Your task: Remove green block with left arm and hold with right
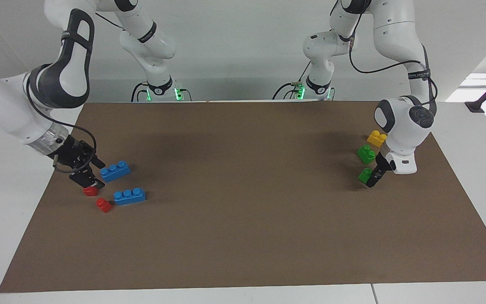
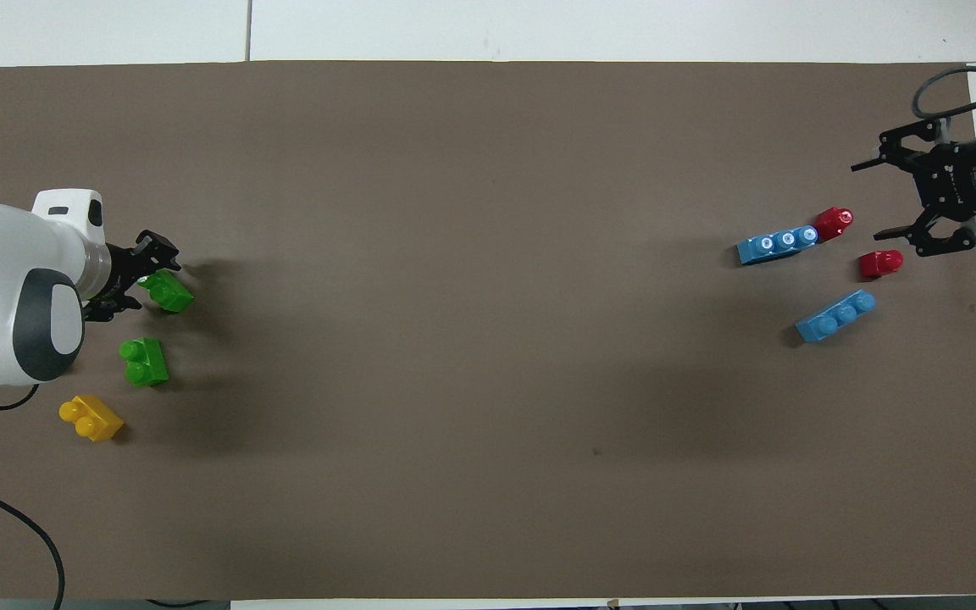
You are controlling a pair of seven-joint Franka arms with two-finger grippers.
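Note:
Two green blocks lie on the brown mat at the left arm's end. My left gripper (image 1: 373, 177) is low beside the one farther from the robots (image 1: 365, 174). In the overhead view this gripper (image 2: 136, 280) is open, with that block (image 2: 168, 293) at its fingertips. The second green block (image 1: 366, 154) (image 2: 143, 362) lies a little nearer to the robots. My right gripper (image 1: 93, 174) (image 2: 867, 200) is open and empty, raised at the right arm's end, over a red brick (image 1: 90, 191).
A yellow two-stud brick (image 1: 376, 138) (image 2: 91, 418) lies nearer to the robots than the green blocks. Two blue three-stud bricks (image 1: 115, 170) (image 1: 129, 196) and a second red brick (image 1: 104, 205) lie by my right gripper. The brown mat (image 1: 243, 219) covers the table.

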